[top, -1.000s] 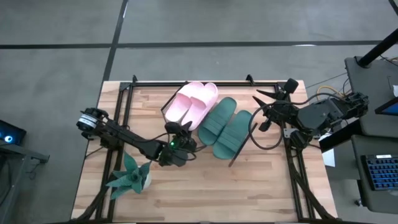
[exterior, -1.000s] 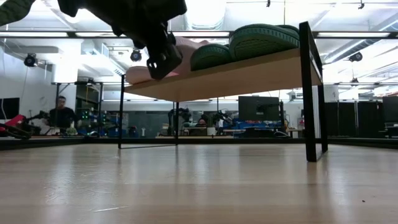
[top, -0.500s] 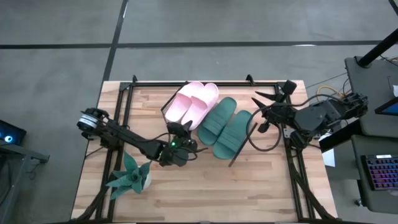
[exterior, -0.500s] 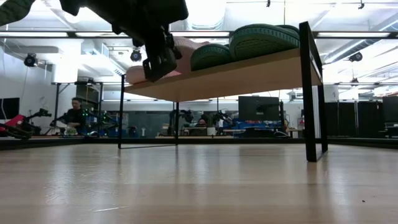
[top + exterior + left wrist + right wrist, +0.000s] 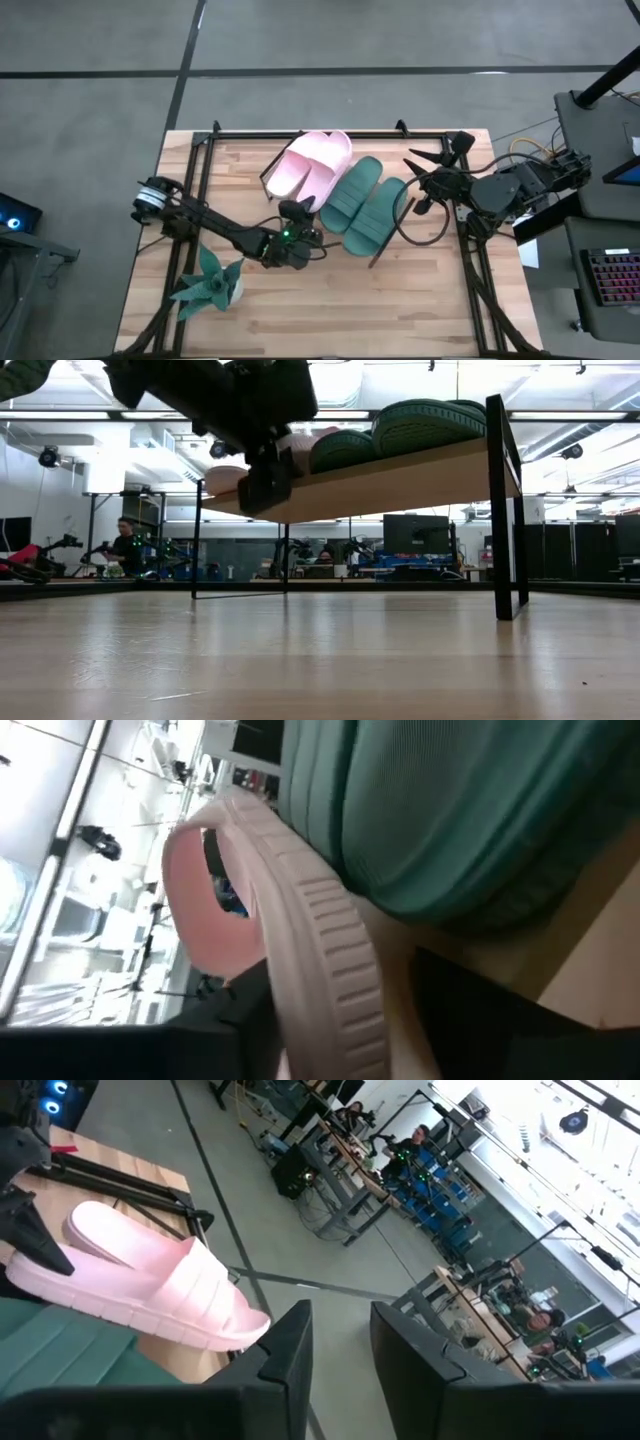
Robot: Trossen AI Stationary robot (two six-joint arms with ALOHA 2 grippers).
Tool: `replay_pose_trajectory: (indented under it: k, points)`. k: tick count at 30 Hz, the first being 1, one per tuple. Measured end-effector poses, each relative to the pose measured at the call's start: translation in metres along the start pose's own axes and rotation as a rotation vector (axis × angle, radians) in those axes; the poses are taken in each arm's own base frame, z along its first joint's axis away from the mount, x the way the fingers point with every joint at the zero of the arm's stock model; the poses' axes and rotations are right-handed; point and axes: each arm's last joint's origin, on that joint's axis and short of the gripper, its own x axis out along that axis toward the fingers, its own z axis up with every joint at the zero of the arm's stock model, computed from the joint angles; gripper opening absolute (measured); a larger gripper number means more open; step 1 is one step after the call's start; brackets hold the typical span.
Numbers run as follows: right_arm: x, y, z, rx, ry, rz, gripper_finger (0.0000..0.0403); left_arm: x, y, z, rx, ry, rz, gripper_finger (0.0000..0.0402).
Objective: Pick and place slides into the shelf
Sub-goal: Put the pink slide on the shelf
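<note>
Nearest the bench's front edge stands a green leafy toy plant [image 5: 210,280], apart from the work and untouched. Just behind it, the left tool [image 5: 297,222] sits at the near end of the nearer pink slide [image 5: 318,180]. In the left wrist view that slide's ribbed sole edge [image 5: 320,960] runs between the two dark fingers [image 5: 240,1020] with visible room only on the right side, so the fingers look loosened around the heel rather than pinching it; I judge this a release, since the slide already lies on the shelf board [image 5: 400,480]. In the low view the tool [image 5: 268,482] hangs at the board's near edge, which suits letting go of something just set down.

The shelf [image 5: 385,250] stands mid-bench on thin black legs, skewed to the bench edges. All four slides rest on it side by side: two pink [image 5: 300,165] toward the left, two dark green [image 5: 365,205] toward the right, the pink toes pointing away from the front, the green toward it. The low view shows the green pair [image 5: 420,420] humped on the board, soles down and stable.

Farther off, at the bench's right rear, the right tool [image 5: 428,172] waits near the green pair. Its wrist view shows the fingers [image 5: 290,1350] a little apart with nothing between them.

Beyond the bench, the room holds workstations, and a person [image 5: 125,545] sits far back.

With every slide on the board, the task looks essentially complete once the left tool clears.
</note>
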Motion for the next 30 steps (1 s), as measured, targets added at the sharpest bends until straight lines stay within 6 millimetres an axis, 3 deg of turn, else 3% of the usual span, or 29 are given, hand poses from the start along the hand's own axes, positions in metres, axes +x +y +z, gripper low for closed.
replay_pose_trajectory:
  k: [6, 9, 13, 18, 25, 30]
  points:
    - [0.0, 0.0, 0.0, -0.002, 0.0, 0.0, 0.0101, -0.009, 0.02, 0.002, -0.005, -0.031, -0.04, 0.0237]
    - [0.0, 0.0, 0.0, -0.002, 0.0, 0.0, 0.0099, -0.011, 0.028, 0.003, -0.025, -0.072, -0.146, 0.0257]
    - [0.0, 0.0, 0.0, -0.002, 0.001, 0.0, 0.0094, -0.015, 0.032, -0.002, -0.05, -0.074, -0.264, 0.027]
    - [0.0, 0.001, 0.0, -0.006, 0.001, 0.001, 0.0095, -0.029, 0.041, -0.009, 0.044, -0.067, -0.312, 0.0272]
    - [0.0, 0.001, -0.001, -0.016, 0.007, 0.003, 0.01, -0.057, 0.081, -0.007, -0.044, -0.189, -0.375, 0.0273]
    - [0.0, 0.001, -0.002, -0.017, 0.007, 0.003, 0.0096, -0.062, 0.113, -0.015, -0.131, -0.228, -0.373, 0.0272]
